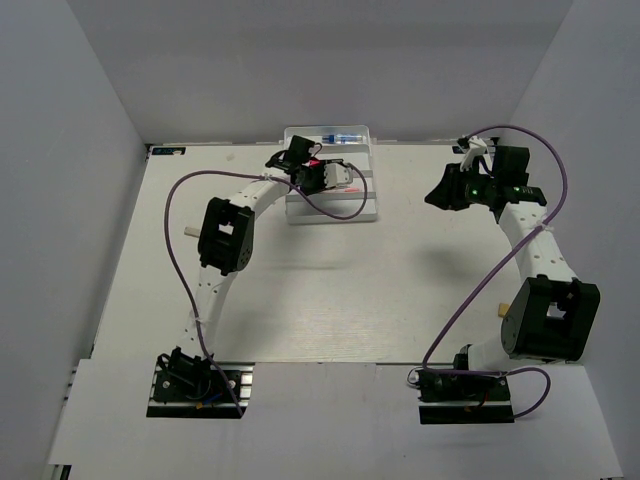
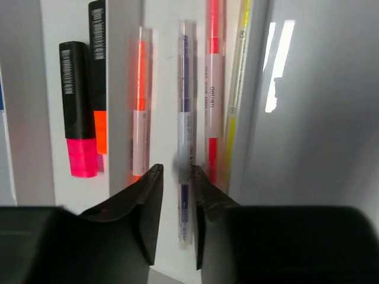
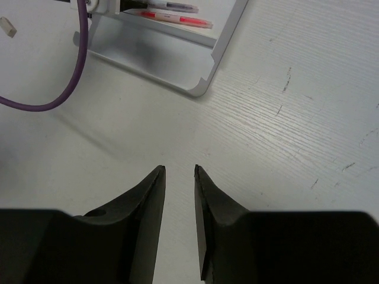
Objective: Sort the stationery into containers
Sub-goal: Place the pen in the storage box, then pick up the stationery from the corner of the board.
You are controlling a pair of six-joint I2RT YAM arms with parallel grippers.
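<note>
The white stepped tray point(image 1: 372, 205) stands at the far middle of the table. The clear blue-capped bottle point(image 1: 345, 137) lies in its back row. My left gripper point(image 1: 333, 178) hovers over the tray. In the left wrist view the rows hold a pink-and-black marker point(image 2: 77, 112), an orange-and-black marker point(image 2: 98, 77), two pink-orange sticks point(image 2: 140, 106) point(image 2: 214, 100) and a thin pale pen point(image 2: 186, 112). The left gripper point(image 2: 176, 168) is open, and the pen lies in its row between the jaws, close to the right finger. My right gripper point(image 1: 437, 192) point(image 3: 179, 168) is open and empty above bare table, right of the tray point(image 3: 201, 89).
A thin yellow pen point(image 2: 237, 89) lies along the tray's side wall. A tiny tan eraser block point(image 1: 187, 232) point(image 3: 7, 26) sits on the table left of the left arm. The left arm's purple cable point(image 3: 53, 100) loops near the tray. Grey walls enclose the table.
</note>
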